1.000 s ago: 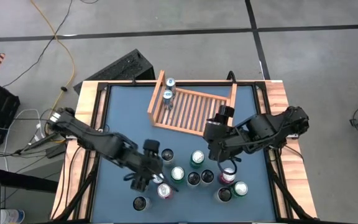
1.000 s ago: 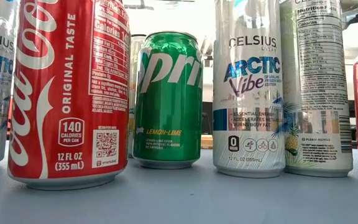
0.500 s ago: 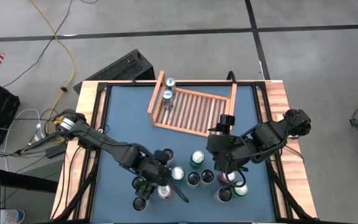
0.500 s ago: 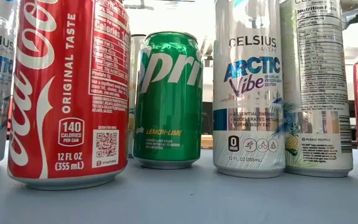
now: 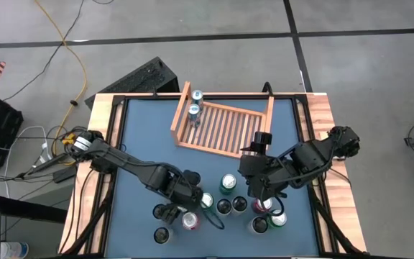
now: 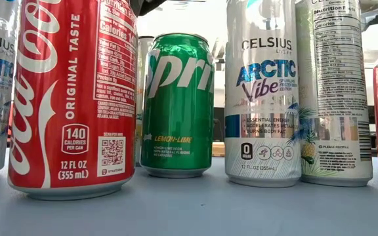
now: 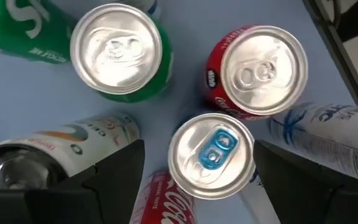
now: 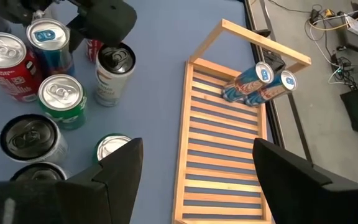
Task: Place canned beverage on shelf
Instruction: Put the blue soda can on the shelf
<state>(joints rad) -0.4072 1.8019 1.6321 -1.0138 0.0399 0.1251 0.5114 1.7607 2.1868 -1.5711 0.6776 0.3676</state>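
Two cans (image 5: 195,102) already stand in a corner of the shelf (image 5: 225,126), while a cluster of cans waits on the counter (image 5: 139,144). The left tool (image 7: 194,168) hangs released over a blue-tabbed can (image 7: 211,155) in that cluster, fingers straddling it, not yet gripping. The right tool (image 8: 194,180) is also spread and empty, hovering between cluster and shelf.

Place: robot lab or test workshop.
Floor: bare grey concrete slabs (image 5: 351,72) with dark seams.
Cabling: yellow cable (image 5: 69,50) and loose leads trailing left of the blue-topped table (image 5: 142,137).
Gear: black wedge-shaped box lying beyond the table's far edge.
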